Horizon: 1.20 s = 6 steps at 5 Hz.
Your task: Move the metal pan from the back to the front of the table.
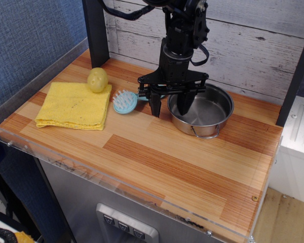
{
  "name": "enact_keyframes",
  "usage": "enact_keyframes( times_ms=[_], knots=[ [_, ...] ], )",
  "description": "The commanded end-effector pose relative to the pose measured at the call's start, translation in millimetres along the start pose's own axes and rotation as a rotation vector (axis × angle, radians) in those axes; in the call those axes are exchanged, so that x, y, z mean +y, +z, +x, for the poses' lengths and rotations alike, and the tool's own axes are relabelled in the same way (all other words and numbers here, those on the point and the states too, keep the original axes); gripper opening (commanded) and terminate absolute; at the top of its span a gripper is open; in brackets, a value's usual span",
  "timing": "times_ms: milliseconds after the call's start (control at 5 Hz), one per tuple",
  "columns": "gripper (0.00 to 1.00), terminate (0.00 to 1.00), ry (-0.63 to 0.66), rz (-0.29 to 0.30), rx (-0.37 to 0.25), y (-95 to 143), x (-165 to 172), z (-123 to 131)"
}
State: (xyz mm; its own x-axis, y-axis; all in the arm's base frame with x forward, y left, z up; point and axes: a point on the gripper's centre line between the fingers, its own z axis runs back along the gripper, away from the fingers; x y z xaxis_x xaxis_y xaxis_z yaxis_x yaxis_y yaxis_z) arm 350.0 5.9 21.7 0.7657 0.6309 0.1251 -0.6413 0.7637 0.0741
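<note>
The metal pan (207,112), round, shiny and shallow with wire loop handles, sits at the back right of the striped wooden table (157,162). My gripper (170,107) hangs open over the pan's left rim. Its left finger (155,105) is outside the pan, just above the wood. Its right finger (185,105) is inside the pan. The rim lies between the two fingers; I cannot tell whether they touch it.
A light blue brush (125,102) lies just left of the gripper, its handle hidden behind the fingers. A folded yellow cloth (73,105) lies at the left with a yellow ball (97,79) at its back corner. A black post (95,30) and a white plank wall (253,45) stand behind.
</note>
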Motion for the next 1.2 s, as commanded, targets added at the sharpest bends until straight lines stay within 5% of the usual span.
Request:
enact_keyframes(
  times_ms=[0, 600, 1000],
  knots=[
    [0.00, 0.00, 0.002, -0.020, -0.053, 20, -8, 9],
    [0.00, 0.00, -0.022, -0.034, -0.059, 24, -7, 8],
    [0.00, 0.00, -0.168, -0.076, -0.113, 49, -13, 5]
  ],
)
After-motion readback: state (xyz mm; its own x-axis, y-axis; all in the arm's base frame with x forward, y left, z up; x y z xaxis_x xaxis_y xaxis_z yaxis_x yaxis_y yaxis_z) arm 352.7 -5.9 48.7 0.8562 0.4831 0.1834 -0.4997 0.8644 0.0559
